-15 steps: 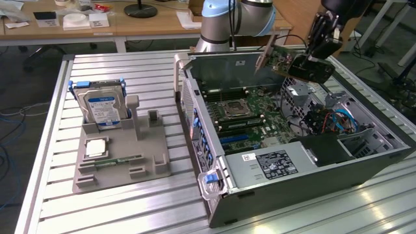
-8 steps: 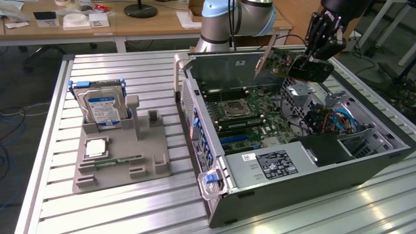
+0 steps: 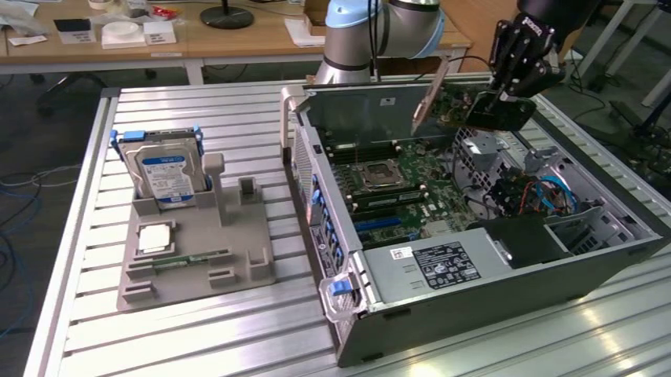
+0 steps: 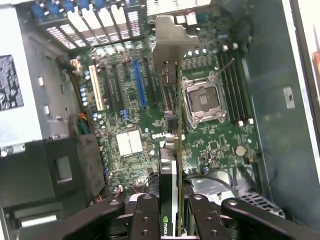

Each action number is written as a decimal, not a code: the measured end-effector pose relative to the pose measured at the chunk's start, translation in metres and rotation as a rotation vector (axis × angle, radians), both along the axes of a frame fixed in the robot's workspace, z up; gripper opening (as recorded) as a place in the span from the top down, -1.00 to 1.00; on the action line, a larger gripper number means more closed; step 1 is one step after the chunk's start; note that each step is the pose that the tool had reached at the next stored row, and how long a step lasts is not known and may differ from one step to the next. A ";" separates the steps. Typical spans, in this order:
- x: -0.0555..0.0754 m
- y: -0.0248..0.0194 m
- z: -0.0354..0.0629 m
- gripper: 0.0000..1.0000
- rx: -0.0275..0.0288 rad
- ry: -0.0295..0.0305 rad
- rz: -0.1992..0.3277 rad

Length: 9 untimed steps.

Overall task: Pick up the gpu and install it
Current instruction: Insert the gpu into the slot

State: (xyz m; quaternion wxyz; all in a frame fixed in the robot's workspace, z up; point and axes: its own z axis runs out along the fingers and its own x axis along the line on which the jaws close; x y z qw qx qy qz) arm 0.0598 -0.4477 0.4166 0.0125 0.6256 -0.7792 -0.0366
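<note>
One gripper (image 4: 171,212) is closed on the gpu (image 4: 169,172) and holds it edge-on between its fingers (image 4: 145,217), with the silver bracket (image 4: 172,37) at the end away from them. The card hangs over the far part of the open case (image 3: 504,306), above the motherboard (image 4: 215,140). On the exterior view's left, well apart from the case, a hard drive (image 3: 168,169) stands in a grey holder (image 3: 241,267).

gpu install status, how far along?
Done: the gpu is picked up and clear of the table. In hand: the gripper is clamped on the card, holding it edge-on above the motherboard inside the open case, silver bracket pointing towards the rear slots. Left: the card is not yet seated, and the blue slot is bare.
</note>
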 end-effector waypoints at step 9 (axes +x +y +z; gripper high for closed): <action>0.000 0.0002 -0.0012 0.47 -0.0003 -0.0355 0.023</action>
